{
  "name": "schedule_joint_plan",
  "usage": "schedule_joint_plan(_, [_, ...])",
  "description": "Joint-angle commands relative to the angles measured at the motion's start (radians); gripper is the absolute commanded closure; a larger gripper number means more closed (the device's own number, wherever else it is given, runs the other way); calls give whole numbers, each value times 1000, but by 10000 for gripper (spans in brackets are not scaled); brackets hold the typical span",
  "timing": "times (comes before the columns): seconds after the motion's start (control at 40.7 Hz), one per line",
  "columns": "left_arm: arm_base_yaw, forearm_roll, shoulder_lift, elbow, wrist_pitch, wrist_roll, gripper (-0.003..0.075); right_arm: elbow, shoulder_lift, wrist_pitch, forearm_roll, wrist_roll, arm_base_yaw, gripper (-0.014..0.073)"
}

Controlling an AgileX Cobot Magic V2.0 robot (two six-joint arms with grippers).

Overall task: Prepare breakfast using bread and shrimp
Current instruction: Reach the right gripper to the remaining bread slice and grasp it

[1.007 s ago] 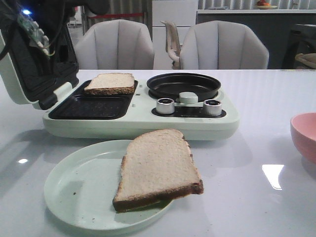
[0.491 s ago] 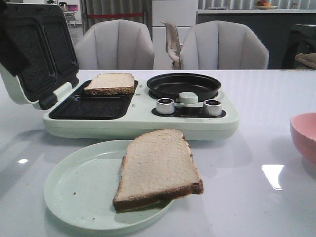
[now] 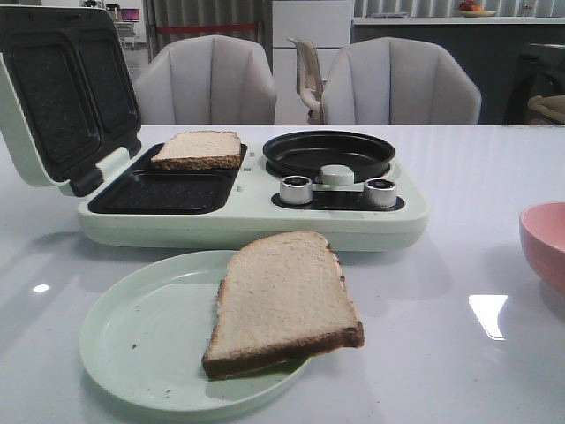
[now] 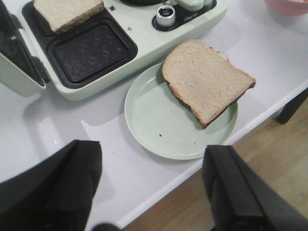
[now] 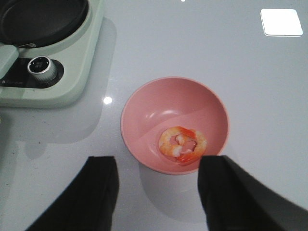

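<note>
One bread slice (image 3: 197, 148) lies in the far well of the open sandwich maker (image 3: 247, 216); it also shows in the left wrist view (image 4: 65, 12). The second slice (image 3: 281, 300) lies on the pale green plate (image 3: 141, 336), overhanging its right rim; it also shows in the left wrist view (image 4: 207, 79). The shrimp (image 5: 182, 144) lies curled in the pink bowl (image 5: 144, 110). My left gripper (image 4: 151, 185) is open and empty above the table's front edge, near the plate (image 4: 159, 120). My right gripper (image 5: 156, 190) is open and empty just short of the bowl. Neither gripper shows in the front view.
The sandwich maker's lid (image 3: 53, 97) stands open at the left. A round black pan (image 3: 328, 152) and two silver knobs (image 3: 296, 189) sit on its right half. The pink bowl (image 3: 546, 243) is at the right edge. Grey chairs (image 3: 207, 84) stand behind the table.
The left arm, which was up by the sandwich maker's lid at the far left, has withdrawn out of the front view. The lid stays open. Bread and plate have not moved.
</note>
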Motion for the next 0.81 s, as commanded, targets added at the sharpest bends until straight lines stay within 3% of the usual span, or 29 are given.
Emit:
schedule_joint_plan(0.0, [-9, -14, -46, -3, -91, 0, 221, -32, 1, -40, 87, -2, -5, 108])
schedule_joint_plan(0.123, [-9, -34, -69, 7, -82, 0, 221, -32, 51, 59, 261, -9, -2, 108])
schedule_joint_plan(0.319, [-9, -46, -69, 7, -85, 0, 221, -32, 197, 187, 480, -165, 45, 108])
schedule_joint_plan(0.491, [-9, -46, -69, 7, -85, 0, 221, -32, 337, 155, 659, -310, 120, 108])
schedule_joint_plan(0.786, [-9, -46, -69, 7, -85, 0, 222, -62, 593, -19, 944, -523, 296, 108])
